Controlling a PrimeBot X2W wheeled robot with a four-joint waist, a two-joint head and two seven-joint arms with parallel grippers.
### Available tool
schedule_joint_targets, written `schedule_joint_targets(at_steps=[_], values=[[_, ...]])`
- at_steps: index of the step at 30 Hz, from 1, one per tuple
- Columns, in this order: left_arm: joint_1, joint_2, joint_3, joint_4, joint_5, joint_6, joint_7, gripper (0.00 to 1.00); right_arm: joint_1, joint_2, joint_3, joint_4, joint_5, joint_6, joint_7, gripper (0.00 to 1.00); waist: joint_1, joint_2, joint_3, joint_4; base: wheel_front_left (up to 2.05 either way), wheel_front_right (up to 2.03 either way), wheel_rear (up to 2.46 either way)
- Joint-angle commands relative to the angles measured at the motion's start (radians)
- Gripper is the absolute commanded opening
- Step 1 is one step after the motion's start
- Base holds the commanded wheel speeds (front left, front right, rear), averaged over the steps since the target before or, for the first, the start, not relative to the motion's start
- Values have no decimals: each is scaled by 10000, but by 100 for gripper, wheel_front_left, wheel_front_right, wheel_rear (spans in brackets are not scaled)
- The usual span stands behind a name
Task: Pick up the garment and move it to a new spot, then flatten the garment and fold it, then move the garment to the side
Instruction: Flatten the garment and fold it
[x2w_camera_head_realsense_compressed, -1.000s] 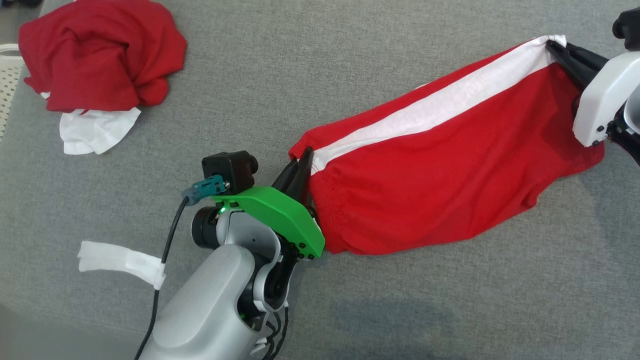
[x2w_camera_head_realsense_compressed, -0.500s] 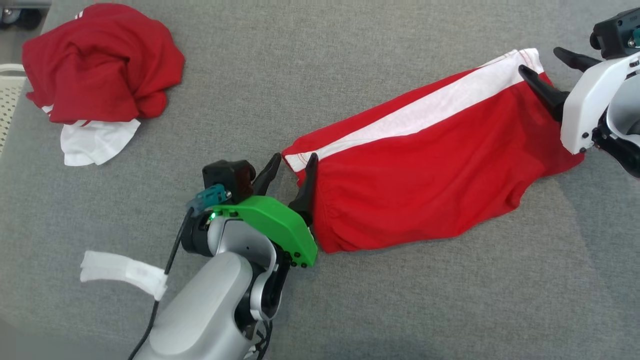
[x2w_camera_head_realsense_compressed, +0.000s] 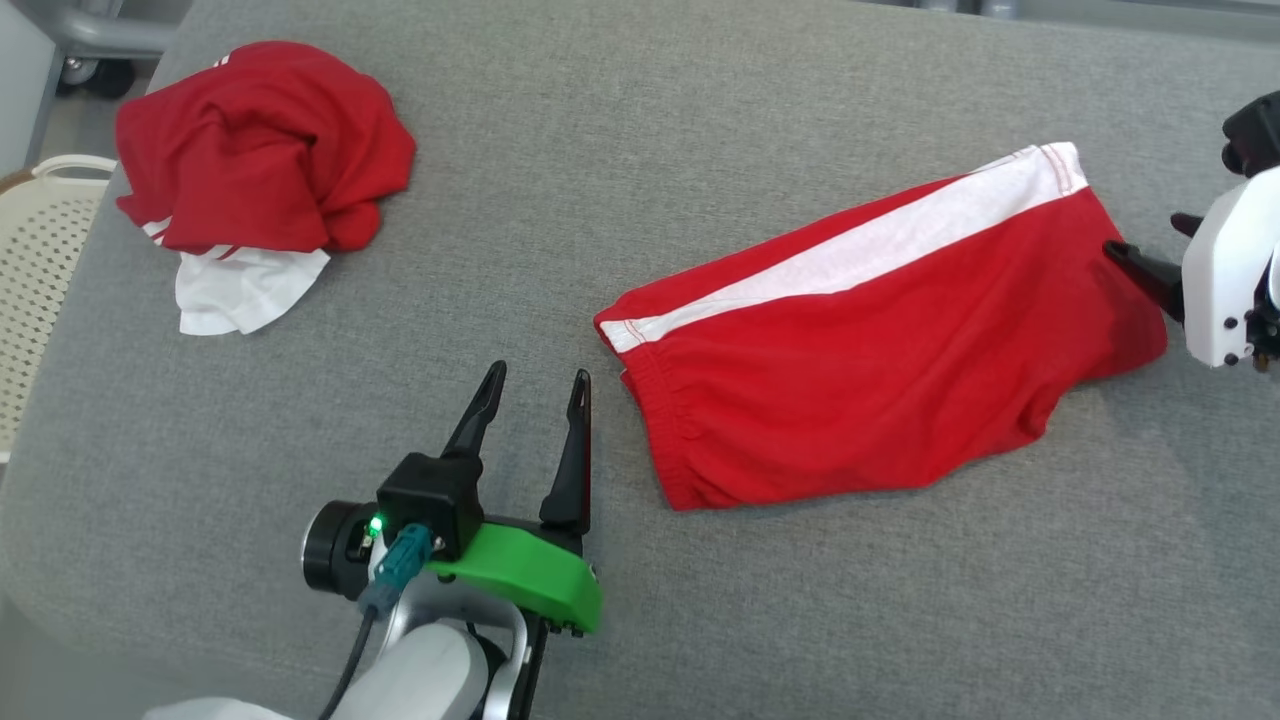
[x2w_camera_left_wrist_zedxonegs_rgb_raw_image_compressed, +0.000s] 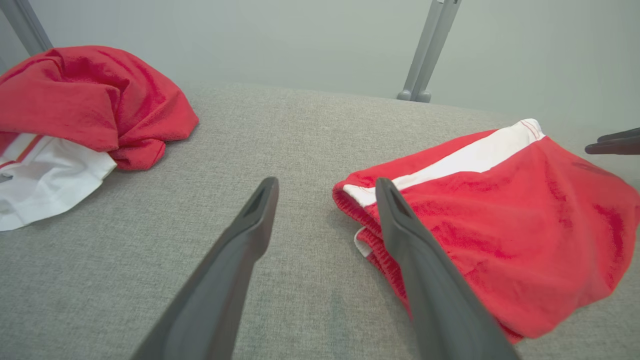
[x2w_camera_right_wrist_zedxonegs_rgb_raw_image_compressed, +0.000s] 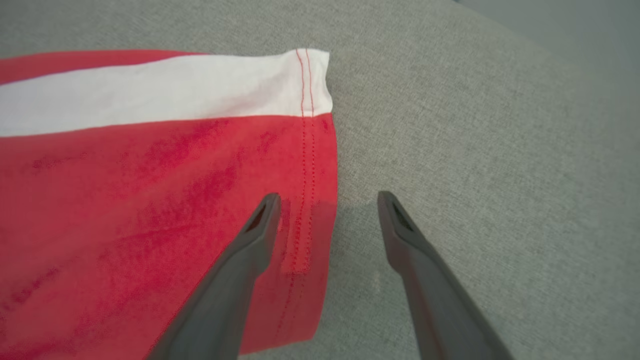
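Head view: left gripper (x2w_camera_head_realsense_compressed: 535, 385) and right gripper (x2w_camera_head_realsense_compressed: 1146, 235) are gaping empty at either end of the shorts (x2w_camera_head_realsense_compressed: 880, 350); basket (x2w_camera_head_realsense_compressed: 45, 250) contents unclear.

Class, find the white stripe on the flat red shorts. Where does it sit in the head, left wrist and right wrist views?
Head view: white stripe runs diagonally right of centre, rising to the upper right.
Left wrist view: right of centre, along the far edge of the shorts.
Right wrist view: upper left, running in from the left edge.
Shared landmark: the stripe's red-stitched hem end.
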Motion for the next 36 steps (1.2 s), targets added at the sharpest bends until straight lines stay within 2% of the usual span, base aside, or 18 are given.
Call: schedule_joint_targets(at_steps=[1,6,10,11,14,19,30,36], values=[[171,111,-53,-20,283,127,-219,100,262,40,-54,148,87,-7,237,100,0,113,134,357,0,0,0],[385,85,-121,-3,561,225,-683,100,692,249,-211,641,-107,-7,728,100,0,113,202,758,0,0,0],[563,76,-45,145,538,49,-911,100,1197,683,-285,861,32,6,952,100,0,113,131,945,0,0,0],[597,120,-51,222,564,-32,-961,100,1391,824,-303,793,231,16,1038,0,0,113,89,961,0,0,0],[720,126,39,331,484,-142,-1020,100,1761,966,-321,583,651,39,1269,0,0,113,-33,944,0,0,0],[1140,245,283,610,249,-610,-1135,100,2534,802,-762,103,1344,10,750,0,0,113,-530,693,0,0,0],[2499,547,1538,953,456,-1472,-1174,100,4947,284,-1921,-323,2476,-11,-822,0,0,113,-1920,-563,0,0,0],[3140,341,2347,974,881,-1999,-1176,100,6370,524,-2579,-148,3005,-10,-1748,0,0,113,-2486,-1224,0,0,0]])
